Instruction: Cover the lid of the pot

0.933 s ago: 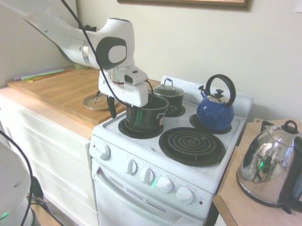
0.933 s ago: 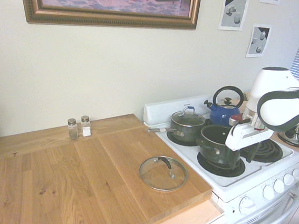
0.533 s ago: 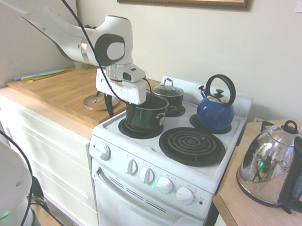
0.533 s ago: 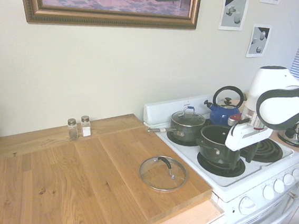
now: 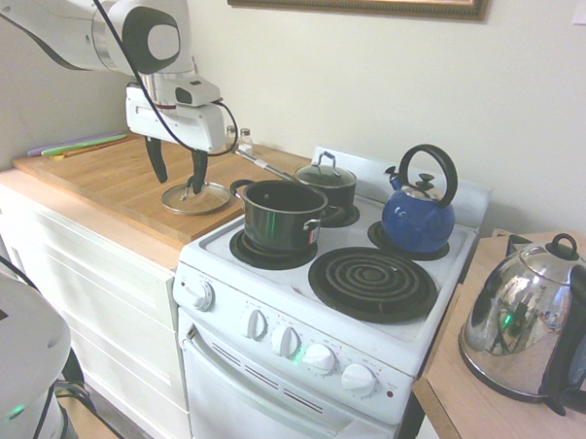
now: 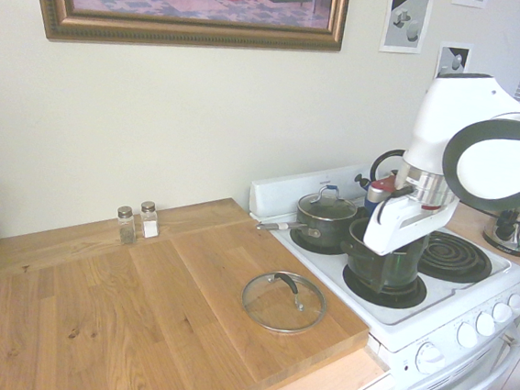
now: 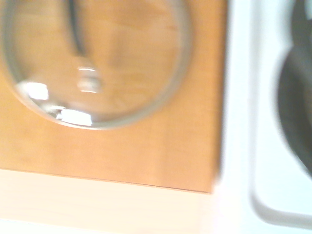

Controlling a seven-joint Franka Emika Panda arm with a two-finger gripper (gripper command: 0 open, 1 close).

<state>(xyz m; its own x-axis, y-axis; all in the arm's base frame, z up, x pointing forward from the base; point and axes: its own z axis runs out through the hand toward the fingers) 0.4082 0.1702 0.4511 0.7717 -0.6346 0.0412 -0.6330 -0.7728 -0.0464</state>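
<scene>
From my remote station, I guide the white robot arm (image 5: 150, 38) and its two-finger gripper (image 5: 179, 185) away from the large black, glossy saucepan with a steel rim (image 5: 278, 229) toward the wooden worktop (image 6: 91, 326). The fingers are spread apart, with nothing between them.

The round clear glass lid with a metal rim (image 6: 265, 317) has not moved. It lies flat on the worktop beside the white electric stove (image 5: 222, 294), its dark arched loop handle (image 6: 286, 280) uppermost. The saucepan stays uncovered on its coil burner.

The shift brings the lid largely into the wrist view, where only part of it showed in no grip at all; I judge this the approach, with the task at an early stage. My next move is probably to line up with the loop and lower onto it before closing; a poor hold could let the smooth lid swing or slip.

The letters "FRAN", readable on the arm half a second ago, no longer show in the second exterior view. A small red-and-white label (image 5: 310, 225) on the saucepan is too small for me to read.
</scene>
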